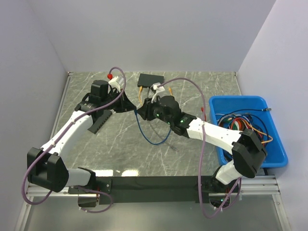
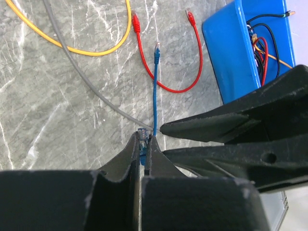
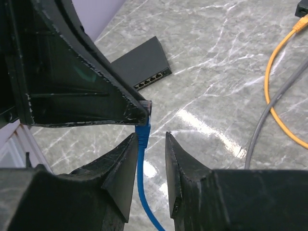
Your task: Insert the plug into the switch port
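Observation:
The blue cable's plug (image 2: 142, 134) is pinched at the tips of my left gripper (image 2: 143, 138), which is shut on it; its clear tip pokes out past the fingers. My right gripper (image 3: 150, 136) is open just behind, and the blue cable (image 3: 142, 140) runs between its fingers along the left one. In the top view both grippers meet near the table's middle, left gripper (image 1: 131, 105) against right gripper (image 1: 139, 111). The dark switch (image 1: 150, 79) lies flat beyond them, its port row (image 3: 153, 79) facing this way. The cable's other plug (image 2: 157, 48) lies loose on the table.
A yellow cable (image 2: 96, 51), a red cable (image 2: 166, 85) and a grey cable (image 2: 96, 92) lie on the marble table (image 1: 202, 96). A blue bin (image 1: 276, 144) holding several cables stands at the right edge. The blue cable's loop (image 1: 150, 138) hangs toward the near side.

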You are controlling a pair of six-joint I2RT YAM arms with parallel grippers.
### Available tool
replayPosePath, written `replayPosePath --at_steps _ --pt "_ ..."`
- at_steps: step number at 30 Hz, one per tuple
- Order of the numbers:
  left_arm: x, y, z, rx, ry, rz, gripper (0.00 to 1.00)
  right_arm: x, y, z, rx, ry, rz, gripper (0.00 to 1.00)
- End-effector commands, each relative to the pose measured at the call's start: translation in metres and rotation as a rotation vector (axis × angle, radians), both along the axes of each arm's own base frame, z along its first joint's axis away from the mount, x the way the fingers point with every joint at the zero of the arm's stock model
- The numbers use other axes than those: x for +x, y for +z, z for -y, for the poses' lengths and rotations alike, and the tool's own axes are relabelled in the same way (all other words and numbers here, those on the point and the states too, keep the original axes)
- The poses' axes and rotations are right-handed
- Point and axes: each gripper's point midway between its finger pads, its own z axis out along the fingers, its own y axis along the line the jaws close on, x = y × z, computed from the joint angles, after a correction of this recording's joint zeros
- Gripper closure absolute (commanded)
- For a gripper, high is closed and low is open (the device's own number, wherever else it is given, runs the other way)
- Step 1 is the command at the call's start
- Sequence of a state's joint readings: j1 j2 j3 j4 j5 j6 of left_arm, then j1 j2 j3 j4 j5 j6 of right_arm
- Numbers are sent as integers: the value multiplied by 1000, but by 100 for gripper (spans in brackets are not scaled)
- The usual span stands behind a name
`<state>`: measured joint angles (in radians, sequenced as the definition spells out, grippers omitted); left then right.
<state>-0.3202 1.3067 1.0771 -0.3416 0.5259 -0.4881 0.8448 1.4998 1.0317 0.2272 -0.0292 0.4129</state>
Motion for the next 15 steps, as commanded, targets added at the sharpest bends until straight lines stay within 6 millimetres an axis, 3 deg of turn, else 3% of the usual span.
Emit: replayPosePath --at_steps 1,15 --pt "2 6 3 -12 -12 24 100 1 17 -3 80 27 11 64" --pt "3 5 3 -10 -12 25 100 -4 2 -21 64 117 -26 66"
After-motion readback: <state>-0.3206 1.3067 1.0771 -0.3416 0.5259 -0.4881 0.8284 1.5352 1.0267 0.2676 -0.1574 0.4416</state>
